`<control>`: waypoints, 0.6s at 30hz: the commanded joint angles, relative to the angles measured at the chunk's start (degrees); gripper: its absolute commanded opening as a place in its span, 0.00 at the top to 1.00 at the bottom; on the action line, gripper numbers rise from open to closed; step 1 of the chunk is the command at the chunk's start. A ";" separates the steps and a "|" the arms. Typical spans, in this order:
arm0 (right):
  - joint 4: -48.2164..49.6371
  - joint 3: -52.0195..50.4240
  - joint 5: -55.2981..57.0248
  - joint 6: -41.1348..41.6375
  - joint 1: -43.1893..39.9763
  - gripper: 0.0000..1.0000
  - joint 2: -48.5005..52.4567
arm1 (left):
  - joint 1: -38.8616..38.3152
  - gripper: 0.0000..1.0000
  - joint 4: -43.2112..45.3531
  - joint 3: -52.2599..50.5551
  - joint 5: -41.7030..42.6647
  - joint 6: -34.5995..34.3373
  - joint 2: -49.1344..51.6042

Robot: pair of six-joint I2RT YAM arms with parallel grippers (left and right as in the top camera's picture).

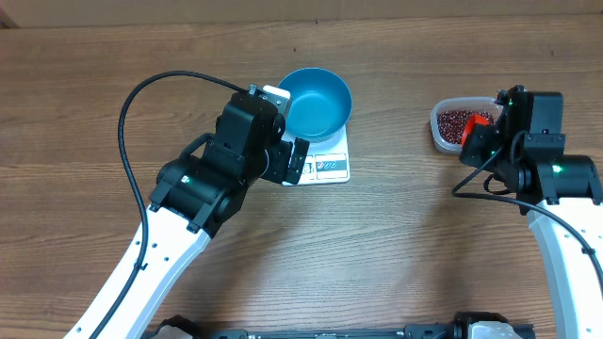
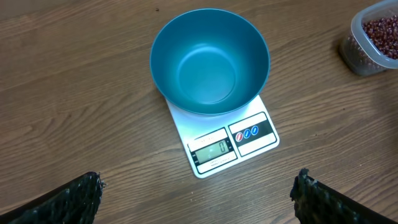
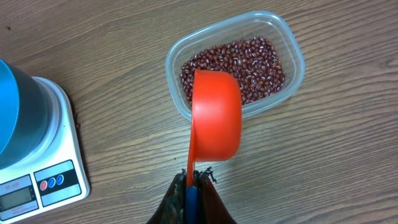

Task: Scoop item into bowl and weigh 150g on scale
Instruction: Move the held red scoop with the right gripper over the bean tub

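The empty blue bowl (image 1: 317, 99) (image 2: 209, 61) stands on the white scale (image 1: 330, 168) (image 2: 233, 144), whose display reads zero. The dark red-brown beans (image 3: 239, 62) (image 1: 459, 122) lie in a clear plastic tub (image 3: 174, 93) at the right. My right gripper (image 3: 194, 180) is shut on the handle of an orange scoop (image 3: 216, 115) (image 1: 479, 129). The scoop's cup hangs over the tub's near rim, and its inside is hidden from me. My left gripper (image 2: 199, 180) stands wide open high above the scale's left edge, with nothing between its fingers.
The tub (image 2: 373, 37) sits on the wooden table to the right of the scale (image 3: 43, 180), with bare wood between them. A black cable (image 1: 141, 113) loops from the left arm over the table's left side.
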 commanded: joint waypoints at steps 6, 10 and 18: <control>1.22 1.75 2.56 -0.46 -0.22 0.96 1.09 | 0.09 0.00 0.07 1.18 0.48 1.05 -0.85; 1.18 1.75 2.58 -0.48 -0.20 0.96 2.27 | 0.09 0.00 0.07 1.18 0.48 1.05 -0.83; 1.16 1.75 2.56 -0.50 -0.20 0.96 3.61 | 0.09 0.00 0.07 1.18 0.48 1.05 -0.83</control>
